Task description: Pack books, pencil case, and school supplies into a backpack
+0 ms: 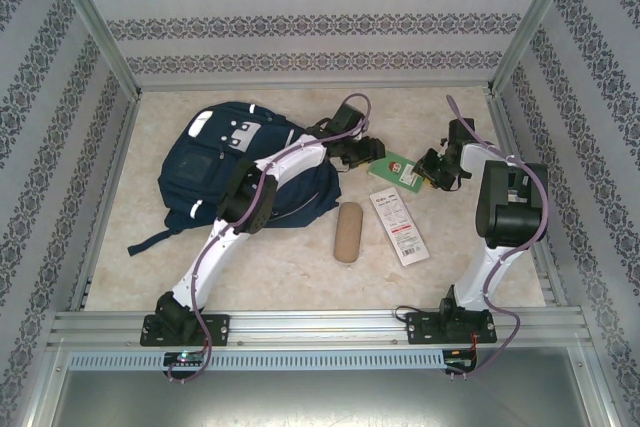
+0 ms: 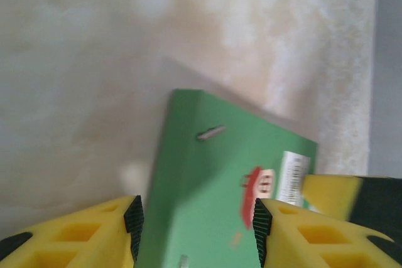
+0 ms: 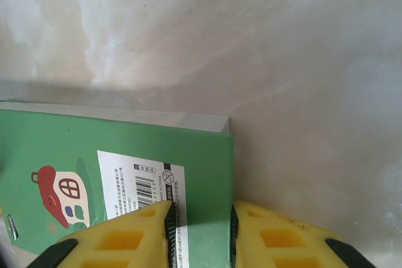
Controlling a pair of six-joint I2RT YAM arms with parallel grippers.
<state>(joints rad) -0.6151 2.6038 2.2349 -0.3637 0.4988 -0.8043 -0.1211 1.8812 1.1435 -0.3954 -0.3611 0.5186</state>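
The small green flat item (image 1: 398,169) hangs slightly above the table at the back right, casting a shadow. My right gripper (image 1: 430,169) (image 3: 200,233) is shut on the right edge of the green item (image 3: 125,149), beside its barcode label. My left gripper (image 1: 362,155) (image 2: 195,230) hovers open over the other end of the green item (image 2: 213,174), its pads apart on either side. The navy backpack (image 1: 215,172) lies at the back left under the left arm. The tan pencil case (image 1: 348,232) and the long white packet (image 1: 400,227) lie mid-table. The green item is a book.
Patterned walls close in the table (image 1: 300,282) on three sides. A metal rail (image 1: 320,325) with both arm bases runs along the near edge. A backpack strap (image 1: 150,240) trails toward the front left. The right arm's elbow (image 1: 510,207) stands tall near the right wall.
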